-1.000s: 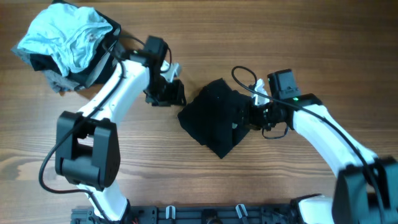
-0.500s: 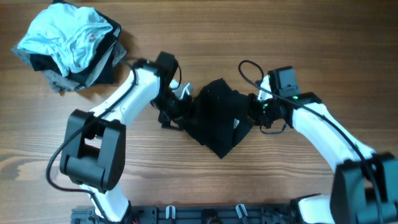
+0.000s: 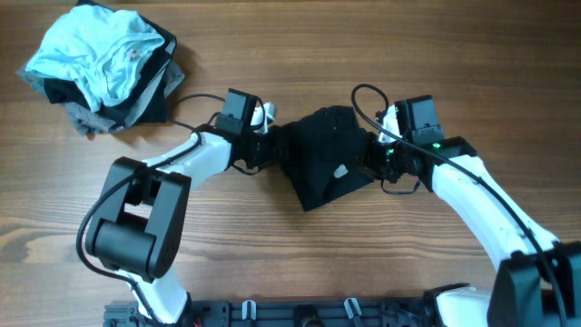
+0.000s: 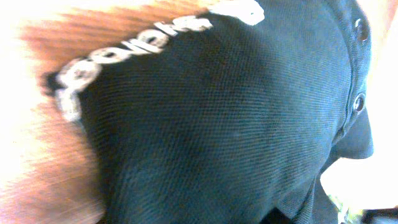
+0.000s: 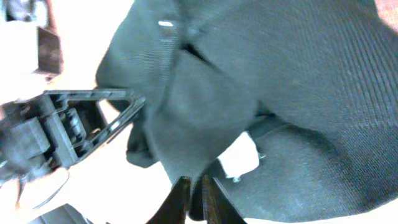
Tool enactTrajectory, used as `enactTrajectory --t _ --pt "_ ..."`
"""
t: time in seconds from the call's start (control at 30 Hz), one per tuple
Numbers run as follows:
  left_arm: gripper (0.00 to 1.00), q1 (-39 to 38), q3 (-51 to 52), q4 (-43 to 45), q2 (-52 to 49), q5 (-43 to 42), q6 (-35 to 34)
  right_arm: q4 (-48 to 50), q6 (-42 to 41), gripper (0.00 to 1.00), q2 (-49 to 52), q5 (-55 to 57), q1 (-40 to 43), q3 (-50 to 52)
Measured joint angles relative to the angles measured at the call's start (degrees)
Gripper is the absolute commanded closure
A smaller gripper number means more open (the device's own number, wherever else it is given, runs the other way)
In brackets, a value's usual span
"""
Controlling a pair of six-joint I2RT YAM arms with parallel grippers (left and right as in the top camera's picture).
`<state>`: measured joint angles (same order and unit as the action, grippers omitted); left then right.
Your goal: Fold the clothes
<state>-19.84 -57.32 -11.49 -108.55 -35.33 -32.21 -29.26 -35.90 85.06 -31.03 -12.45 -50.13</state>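
Wooden bench [image 3: 272, 263]: our left gripper [image 3: 265, 148] has just reached the shirt [image 3: 322, 156], and we cannot tell if it grips. Our right gripper [image 5: 194, 182] pinches the opposite side, ready for folding.

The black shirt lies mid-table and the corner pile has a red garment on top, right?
No: the overhead view shows a light-blue garment, not a red one, atop the pile. The black shirt does lie mid-table.

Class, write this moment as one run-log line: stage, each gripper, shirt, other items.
stage: folding underway | left gripper: at black shirt edge, grip unclear | right gripper: shut on opposite edge | clothes pile: far corner, apart
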Motion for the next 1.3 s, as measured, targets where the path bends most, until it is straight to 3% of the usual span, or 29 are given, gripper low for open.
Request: enactTrajectory --t 0.2,0.4,0.5,0.57,0.63,0.67,0.7,0.9,1.03,1.17,1.23,1.3 --pt "0.06 4.37 -0.81 -5.7 0.0 -5.03 0.74 -1.31 -0.63 0.96 1.46 0.0 0.0 -0.04" --pt "0.09 3.72 -1.05 -9.81 0.0 -9.64 1.25 -0.76 -6.43 0.96 11.04 0.0 0.0 -0.04" --pt "0.15 0.24 -1.05 -9.16 0.0 -7.93 -0.26 0.04 -7.72 0.96 12.02 0.0 0.0 -0.04" --pt "0.24 -3.19 -1.29 -8.5 -0.33 -6.29 -2.64 0.11 -7.96 0.96 12.02 0.0 0.0 -0.04" --pt "0.64 -5.33 -1.99 -6.36 -1.64 -5.92 -5.62 0.13 -8.04 0.96 12.02 0.0 0.0 -0.04" --pt "0.89 -5.79 -2.34 -5.14 -2.47 -6.16 -7.43 0.15 -8.04 0.96 12.02 0.0 0.0 -0.04" --pt "0.94 -5.95 -2.34 -3.93 -3.37 -5.88 -8.28 0.13 -8.04 0.96 12.02 0.0 0.0 -0.04" --pt "0.96 -4.83 -2.21 -2.34 -5.31 -6.62 -9.81 -4.22 -7.23 0.96 10.34 0.52 0.0 -0.04" --pt "0.96 -1.6 -2.23 -4.66 -4.87 -8.28 -6.43 -7.63 -4.92 0.96 0.92 1.73 0.63 0.0" --pt "0.96 5.79 -4.9 -18.16 -0.28 -8.09 0.68 -7.91 -3.02 0.95 -12.59 2.82 4.02 -0.02" --pt "0.96 12.15 -12.07 -25.18 4.85 -7.91 5.81 -8.02 -2.64 0.94 -18.69 3.26 5.66 -0.02" --pt "0.96 17.46 -19.54 -26.23 8.2 -7.58 9.11 -8.02 -2.54 0.91 -21.35 3.72 5.81 -0.02"
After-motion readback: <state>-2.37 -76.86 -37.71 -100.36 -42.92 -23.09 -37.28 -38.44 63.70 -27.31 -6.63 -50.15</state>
